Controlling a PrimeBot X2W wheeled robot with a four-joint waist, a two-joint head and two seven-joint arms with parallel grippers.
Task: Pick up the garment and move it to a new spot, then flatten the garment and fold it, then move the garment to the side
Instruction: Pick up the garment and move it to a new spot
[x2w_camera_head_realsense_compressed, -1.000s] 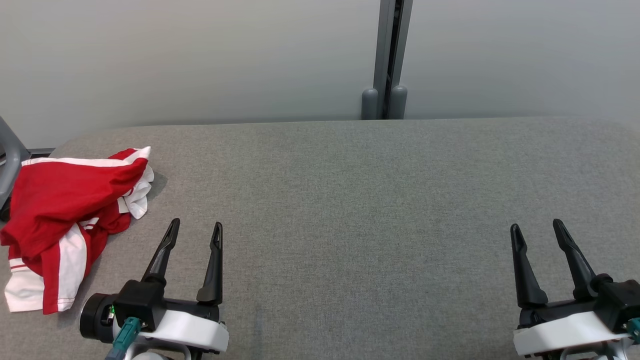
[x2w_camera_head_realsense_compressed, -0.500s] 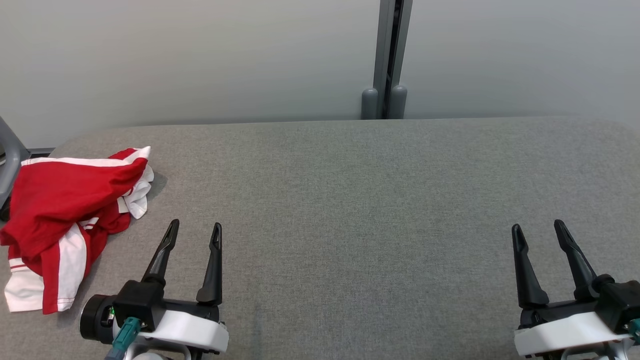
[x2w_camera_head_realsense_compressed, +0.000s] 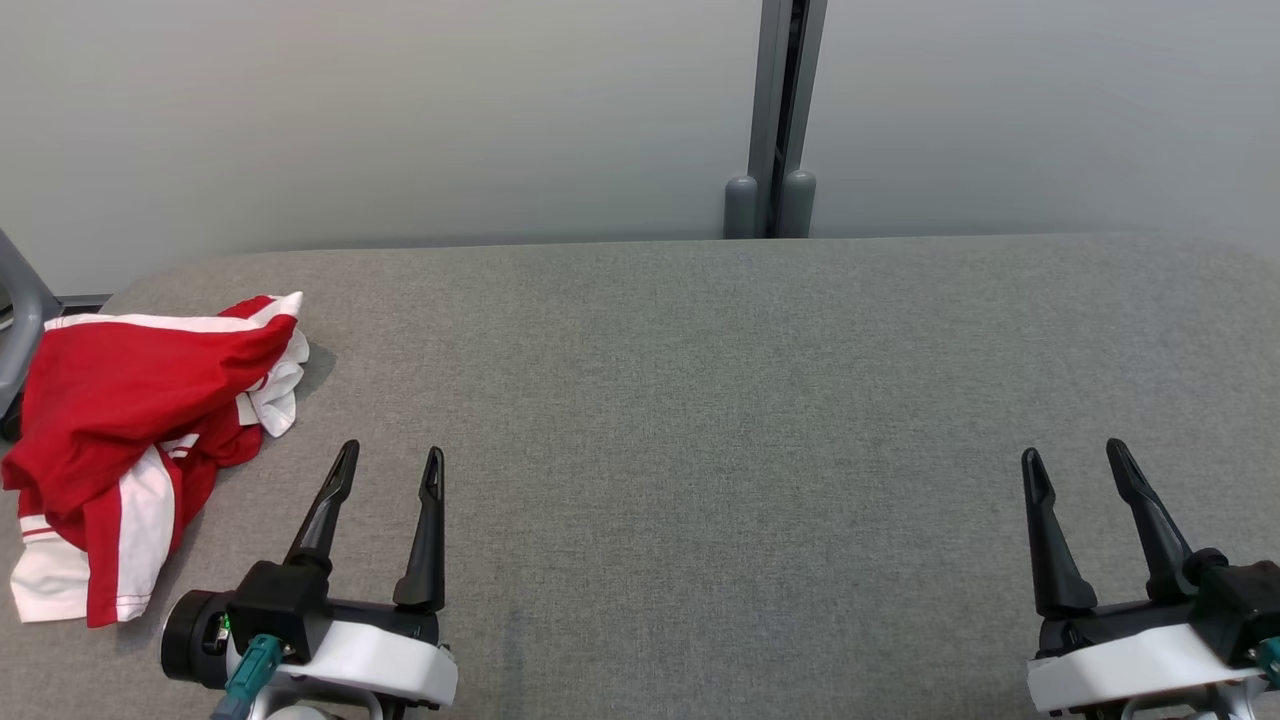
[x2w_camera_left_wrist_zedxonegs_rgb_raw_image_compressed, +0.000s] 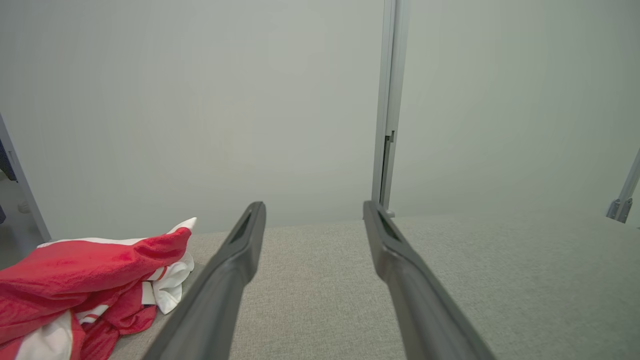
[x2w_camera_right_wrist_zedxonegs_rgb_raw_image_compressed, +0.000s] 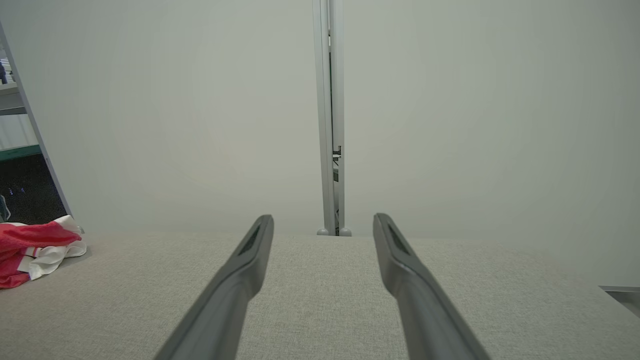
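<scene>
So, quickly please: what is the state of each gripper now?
Left gripper: open, empty, apart from the crumpled red-and-white fabric garment.
Right gripper: open, empty.

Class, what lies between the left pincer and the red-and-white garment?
Only bare grey tabletop, seen in the head view: the open left pincer sits apart from the crumpled garment, nothing between them.

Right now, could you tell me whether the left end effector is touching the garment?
Apart. The head view shows bare grey table between the left end effector and the garment.
</scene>
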